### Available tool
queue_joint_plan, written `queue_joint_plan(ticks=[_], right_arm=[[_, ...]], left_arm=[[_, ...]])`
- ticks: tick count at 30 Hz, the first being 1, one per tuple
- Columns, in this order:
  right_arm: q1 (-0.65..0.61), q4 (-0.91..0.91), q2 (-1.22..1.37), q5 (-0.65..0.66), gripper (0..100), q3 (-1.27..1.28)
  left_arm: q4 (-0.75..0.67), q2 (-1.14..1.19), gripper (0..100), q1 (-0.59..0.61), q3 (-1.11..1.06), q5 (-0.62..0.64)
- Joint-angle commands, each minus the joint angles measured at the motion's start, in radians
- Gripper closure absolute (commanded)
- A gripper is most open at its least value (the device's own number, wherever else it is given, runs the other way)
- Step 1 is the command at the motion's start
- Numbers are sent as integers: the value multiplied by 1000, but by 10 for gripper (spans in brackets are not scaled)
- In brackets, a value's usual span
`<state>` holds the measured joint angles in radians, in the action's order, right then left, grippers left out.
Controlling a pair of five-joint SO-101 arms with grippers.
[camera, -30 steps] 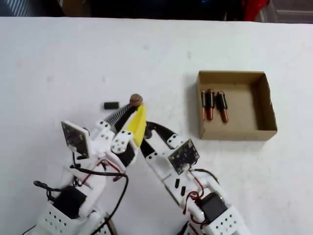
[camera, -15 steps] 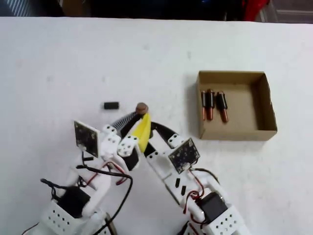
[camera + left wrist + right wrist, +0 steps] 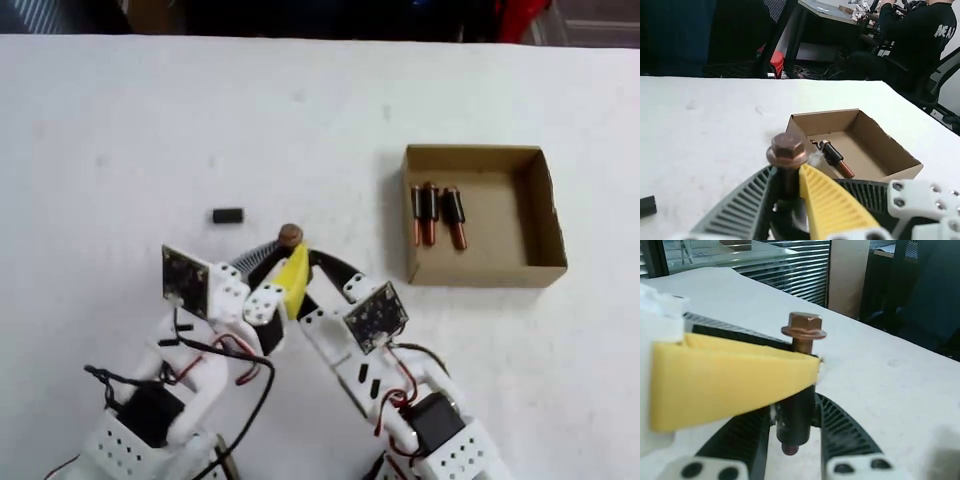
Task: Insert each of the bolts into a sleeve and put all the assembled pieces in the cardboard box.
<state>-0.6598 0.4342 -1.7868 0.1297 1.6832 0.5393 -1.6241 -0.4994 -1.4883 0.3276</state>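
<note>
The left end effector pinches the upright bolt, the right end effector squeezes its sleeve, and the box is nearer the right arm.

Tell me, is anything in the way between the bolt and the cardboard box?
No, nothing visible. Just bare table lies between the bolt and the cardboard box, whose top is open.

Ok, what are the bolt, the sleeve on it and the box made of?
Bolt: metal, likely copper-plated; glossy reddish-brown hex head. Sleeve: black, matte, maybe plastic or rubber. Box: plain brown cardboard, matte, folded walls.
</note>
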Motion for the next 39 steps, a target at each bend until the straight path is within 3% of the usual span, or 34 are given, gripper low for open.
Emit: queue_joint_plan(ticks=[1,9,26,31,36,39], right_arm=[[22,-24,-12,12,981,8],[21,-24,-12,12,981,8],[22,-13,-8,12,981,8],[24,24,-12,12,981,8],[24,73,-12,12,981,8],[30,108,-12,12,981,8]], left_arm=[[14,-2,892,5,2,-44],[41,-2,735,7,3,-44],[-43,-2,729,156,109,-52],[94,-2,757,305,203,-52],[296,-2,976,437,328,-52],[364,-2,946,466,368,-49]])
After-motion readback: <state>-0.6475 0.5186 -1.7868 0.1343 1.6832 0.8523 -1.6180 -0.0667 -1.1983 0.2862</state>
